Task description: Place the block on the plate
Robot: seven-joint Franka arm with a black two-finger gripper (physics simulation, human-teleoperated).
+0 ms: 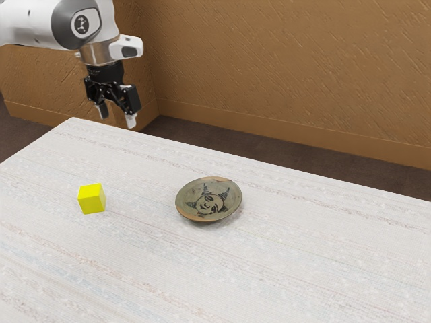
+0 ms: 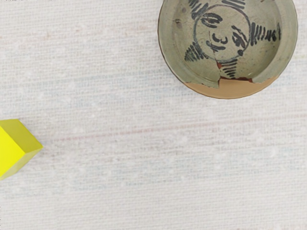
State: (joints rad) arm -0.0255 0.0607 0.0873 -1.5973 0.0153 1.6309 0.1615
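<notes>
The block (image 1: 91,199) is on the bench (image 1: 269,269), well apart from the plate (image 1: 209,200), toward the exterior view's left of it. The hand (image 1: 116,116) hangs up in the air above the bench's far side, its two fingers spread with nothing between them, so it is open and empty. As the pictures show it, no part of the job is done: the block has not been picked up, and the plate has nothing on it. I judge this to be the very start, with the approach to the block as the step in hand. What is left is the whole run: bring the hand over the block, turn it to suit the block's flat sides, lower, close, lift, carry across to the plate, set down and let go. The block, a plain cube, should grip easily if the fingers meet opposite faces; caught on its corners it could twist. The plate's raised rim calls for a release well inside it.
</notes>
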